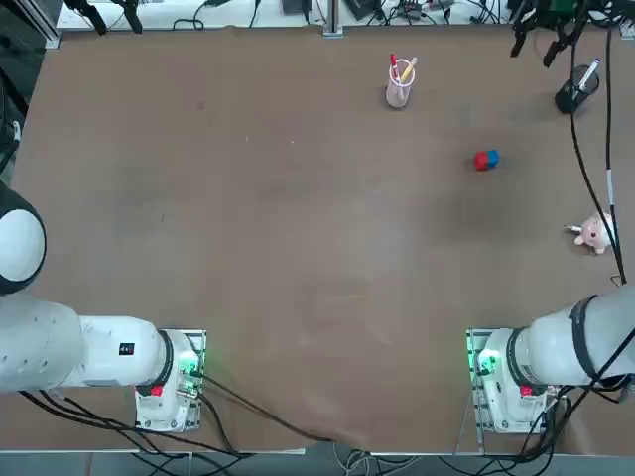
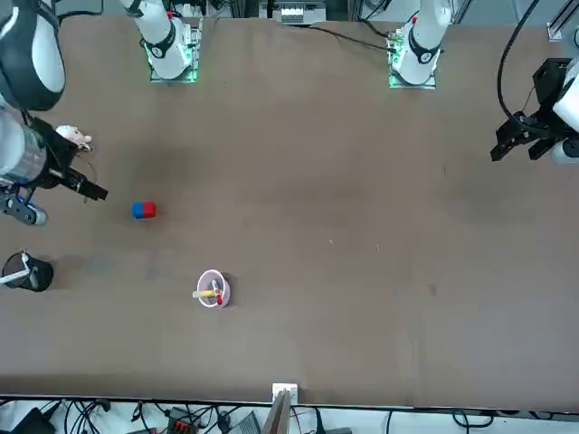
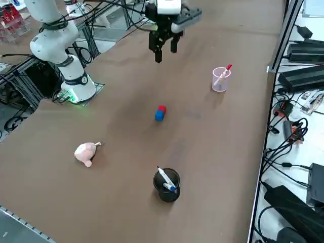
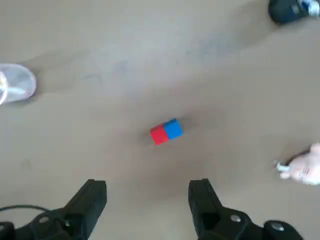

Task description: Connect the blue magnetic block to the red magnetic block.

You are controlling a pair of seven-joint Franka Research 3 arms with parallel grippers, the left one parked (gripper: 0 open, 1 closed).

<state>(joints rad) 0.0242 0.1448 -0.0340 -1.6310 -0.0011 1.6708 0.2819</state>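
Right arm raised, reaching out over the table from its base; black two-finger gripper (image 3: 166, 53) held high above the surface, fingers pointing down. Fingers (image 4: 89, 202) wide apart, well above the blocks.

Tiny bright blue cube (image 1: 492, 158) and tiny bright red cube (image 1: 481, 161) lie on the brown tabletop (image 1: 298, 228), in the right half of the table as seen from overhead. They touch side to side, forming one short two-coloured bar. Blue on the robot's right, red on its left. Both plain-faced; the pair sits slightly skewed in the overhead view.

Around them: translucent pale pink cup (image 1: 398, 91) with pens in it, to the robot's left and farther out from the bases; black cup (image 3: 167, 188) holding a white marker (image 3: 166, 177), farther out and to the right; small pink plush toy (image 3: 86, 153) on the right, nearer the bases. All three stand apart from the cubes.
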